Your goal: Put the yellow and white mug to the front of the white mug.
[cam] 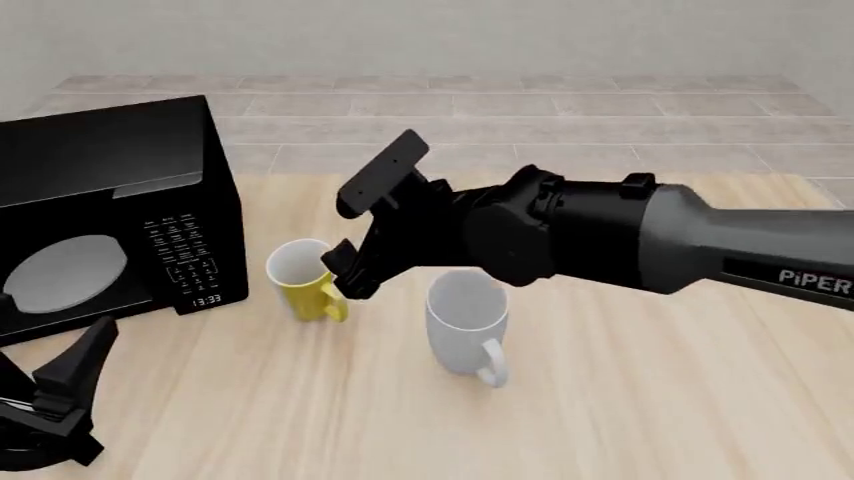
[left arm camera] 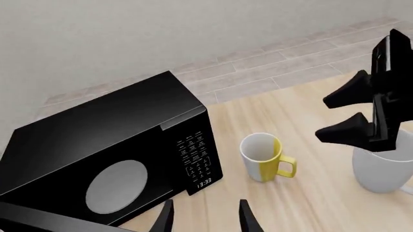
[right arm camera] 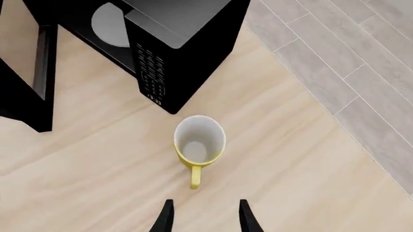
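Observation:
The yellow and white mug point(cam: 302, 283) stands upright on the wooden table point(cam: 641, 400) just right of the microwave, its handle turned toward the table's front. It also shows in both wrist views, yellow and white mug point(right arm camera: 199, 144) and yellow and white mug point(left arm camera: 263, 157). To its right and slightly nearer stands the larger white mug point(cam: 467, 322), white mug point(left arm camera: 382, 169). My right gripper point(cam: 344, 272) hangs open just above and right of the yellow mug, holding nothing; right gripper point(right arm camera: 205, 218), right gripper point(left arm camera: 342, 113). My left gripper point(cam: 74, 372) rests open at the front left corner, left gripper point(left arm camera: 206, 220).
A black microwave point(cam: 114, 215) with its door swung open fills the table's left side, close to the yellow mug. The right arm's thick body point(cam: 627, 235) stretches across above the white mug. Tiled floor point(cam: 534, 110) lies beyond the table's far edge.

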You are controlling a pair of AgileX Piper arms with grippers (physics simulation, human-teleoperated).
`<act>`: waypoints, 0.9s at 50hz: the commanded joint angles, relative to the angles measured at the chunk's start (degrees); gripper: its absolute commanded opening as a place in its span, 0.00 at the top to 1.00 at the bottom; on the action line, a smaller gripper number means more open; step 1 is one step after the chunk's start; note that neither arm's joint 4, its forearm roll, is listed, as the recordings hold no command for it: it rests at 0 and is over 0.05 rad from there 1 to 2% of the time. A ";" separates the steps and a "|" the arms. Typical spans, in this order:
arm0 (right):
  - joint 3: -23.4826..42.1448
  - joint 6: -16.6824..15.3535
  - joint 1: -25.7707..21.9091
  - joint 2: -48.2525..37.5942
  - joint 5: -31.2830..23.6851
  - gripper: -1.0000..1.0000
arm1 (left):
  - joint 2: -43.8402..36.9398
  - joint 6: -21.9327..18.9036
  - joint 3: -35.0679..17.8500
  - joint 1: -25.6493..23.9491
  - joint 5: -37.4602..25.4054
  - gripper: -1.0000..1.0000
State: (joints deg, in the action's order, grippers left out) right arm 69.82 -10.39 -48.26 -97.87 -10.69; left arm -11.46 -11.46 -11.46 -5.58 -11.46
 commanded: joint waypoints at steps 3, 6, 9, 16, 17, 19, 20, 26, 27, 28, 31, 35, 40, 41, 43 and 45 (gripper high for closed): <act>3.92 0.78 -1.17 -4.11 -1.10 0.00 | 0.00 0.00 0.00 0.00 0.00 0.00; 4.80 0.89 -0.85 -5.09 -1.13 0.00 | 0.00 0.00 0.00 0.00 0.00 0.00; 5.88 0.81 -0.67 -6.58 -1.27 0.00 | 0.00 0.00 0.00 0.00 0.00 0.00; 7.04 1.29 -0.80 -8.72 -0.93 0.00 | 0.00 0.00 0.00 0.00 0.00 0.00; 7.17 1.30 -0.77 -9.03 -0.85 0.00 | 0.00 0.00 0.00 0.00 0.00 0.00; 7.54 1.67 -0.72 -9.71 -0.69 0.00 | 0.00 0.00 0.00 0.00 0.00 0.00; 7.71 1.87 -0.74 -10.04 -0.68 0.00 | 0.00 0.00 0.00 0.00 0.00 0.00; 7.74 4.09 -1.52 -11.76 0.64 0.00 | 0.00 0.00 0.00 0.00 0.00 0.00; 7.71 4.46 -1.70 -12.21 0.91 0.00 | 0.00 0.00 0.00 0.00 0.00 0.00; 7.79 4.59 -1.70 -12.49 1.04 0.00 | 0.00 0.00 0.00 0.00 0.00 0.00; 8.41 5.41 -1.81 -13.87 1.21 0.00 | 0.00 0.00 0.00 0.00 0.00 0.00; 8.88 5.88 -1.66 -14.82 1.31 0.00 | 0.00 0.00 0.00 0.00 0.00 0.00; 8.99 6.59 -1.52 -16.48 2.02 0.00 | 0.00 0.00 0.00 0.00 0.00 0.00; 8.99 6.59 -1.52 -16.48 2.02 0.00 | 0.00 0.00 0.00 0.00 0.00 0.00; 9.03 6.93 -1.47 -16.89 2.19 0.00 | 0.00 0.00 0.00 0.00 0.00 0.00; 9.16 7.06 -1.26 -17.31 2.25 0.00 | 0.00 0.00 0.00 0.00 0.00 0.00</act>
State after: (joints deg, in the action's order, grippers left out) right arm 78.36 -4.67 -49.72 -112.68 -9.22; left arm -11.46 -11.46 -11.46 -5.58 -11.46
